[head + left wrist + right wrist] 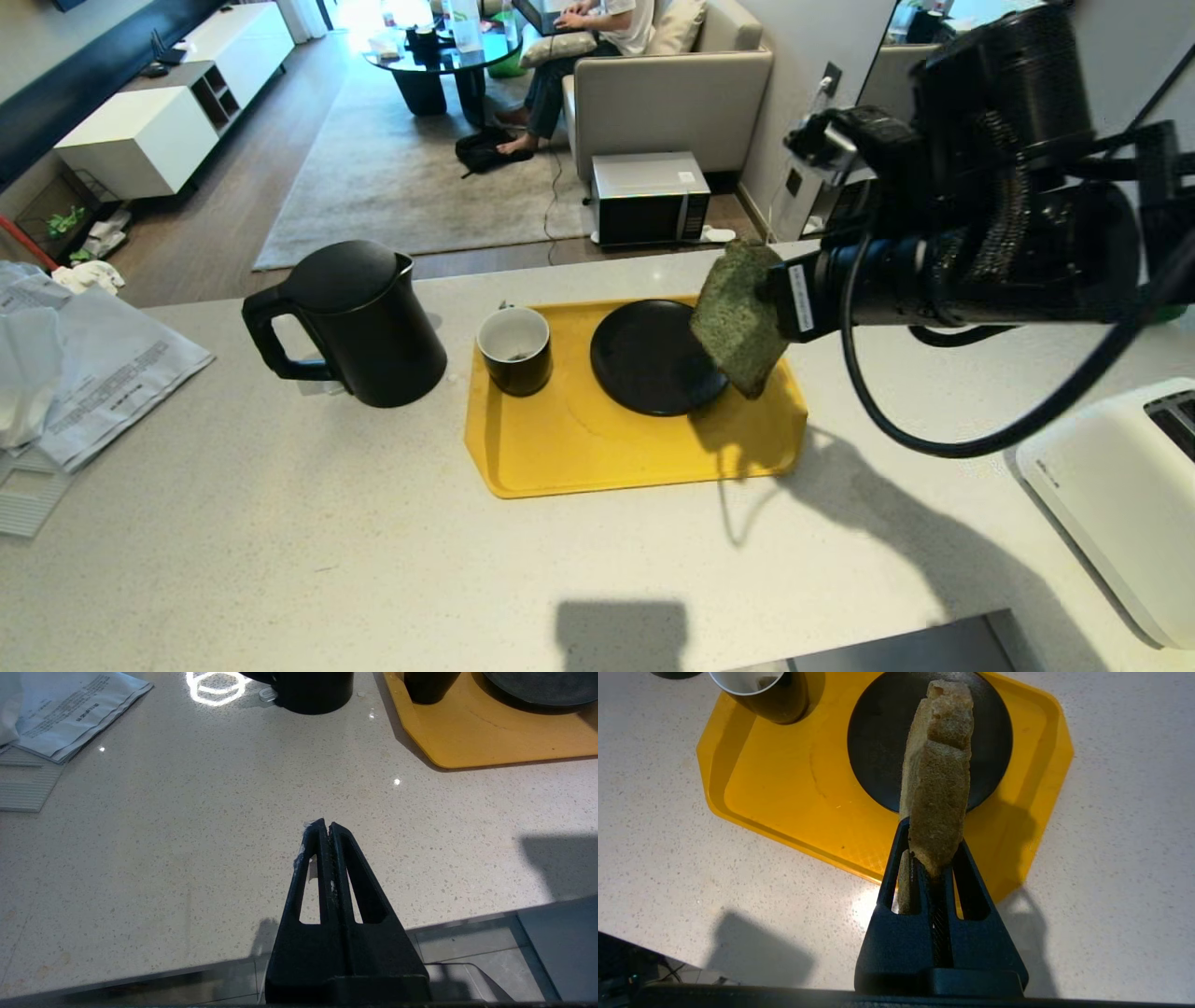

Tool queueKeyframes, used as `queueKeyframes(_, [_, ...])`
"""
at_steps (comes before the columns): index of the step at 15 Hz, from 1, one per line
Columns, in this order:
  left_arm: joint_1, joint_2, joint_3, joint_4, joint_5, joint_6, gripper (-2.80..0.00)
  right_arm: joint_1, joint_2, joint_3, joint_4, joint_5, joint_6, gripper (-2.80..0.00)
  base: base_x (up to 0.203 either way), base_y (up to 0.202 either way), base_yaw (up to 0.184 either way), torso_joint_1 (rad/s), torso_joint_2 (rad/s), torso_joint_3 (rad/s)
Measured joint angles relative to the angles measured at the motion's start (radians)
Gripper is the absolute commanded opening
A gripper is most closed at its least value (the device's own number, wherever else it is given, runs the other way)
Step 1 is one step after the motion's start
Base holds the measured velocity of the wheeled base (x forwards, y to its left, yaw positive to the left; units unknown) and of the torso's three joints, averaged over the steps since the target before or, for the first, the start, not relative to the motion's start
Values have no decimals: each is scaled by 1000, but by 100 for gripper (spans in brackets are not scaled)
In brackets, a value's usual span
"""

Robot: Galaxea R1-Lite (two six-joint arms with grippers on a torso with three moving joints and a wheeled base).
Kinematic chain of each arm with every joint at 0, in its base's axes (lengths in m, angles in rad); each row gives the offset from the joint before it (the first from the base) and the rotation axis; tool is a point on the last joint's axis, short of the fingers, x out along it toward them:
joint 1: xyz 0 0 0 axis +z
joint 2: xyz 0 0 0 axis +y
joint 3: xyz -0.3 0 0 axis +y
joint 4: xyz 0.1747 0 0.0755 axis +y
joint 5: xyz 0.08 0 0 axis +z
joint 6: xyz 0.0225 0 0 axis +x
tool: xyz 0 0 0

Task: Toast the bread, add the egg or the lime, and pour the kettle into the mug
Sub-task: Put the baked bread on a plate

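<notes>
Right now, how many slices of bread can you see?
1. The bread is pinched in the right gripper, held in the air above the black plate on the yellow tray. No others show.

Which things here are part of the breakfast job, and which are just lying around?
Part of the job:
- bread, held in the right gripper above the black plate
- toaster
- kettle
- mug
- yellow tray

Just lying about:
- printed papers
- microwave on the floor
- left gripper, idle
</notes>
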Motion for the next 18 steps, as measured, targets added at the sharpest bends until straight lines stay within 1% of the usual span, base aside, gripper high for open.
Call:
queueKeyframes(3, [0, 0, 0, 0, 0, 0, -280, 19, 90, -47, -17, -5, 0, -280, 0, 0, 0, 0, 0, 0])
queueKeyframes(6, [0, 0, 0, 0, 0, 0, -280, 41, 173, -122, -18, -18, 11, -280, 0, 0, 0, 0, 0, 0])
queueKeyframes(10, [0, 0, 0, 0, 0, -1, -280, 67, 266, -195, -19, -18, 78, -280, 0, 0, 0, 0, 0, 0])
queueKeyframes(13, [0, 0, 0, 0, 0, 0, -280, 76, 323, -244, -18, -12, 149, -280, 0, 0, 0, 0, 0, 0])
queueKeyframes(14, [0, 0, 0, 0, 0, 0, -280, 78, 340, -252, -18, -10, 162, -280, 0, 0, 0, 0, 0, 0])
queueKeyframes(18, [0, 0, 0, 0, 0, 0, -280, 80, 397, -297, -18, 10, 167, -280, 0, 0, 0, 0, 0, 0])
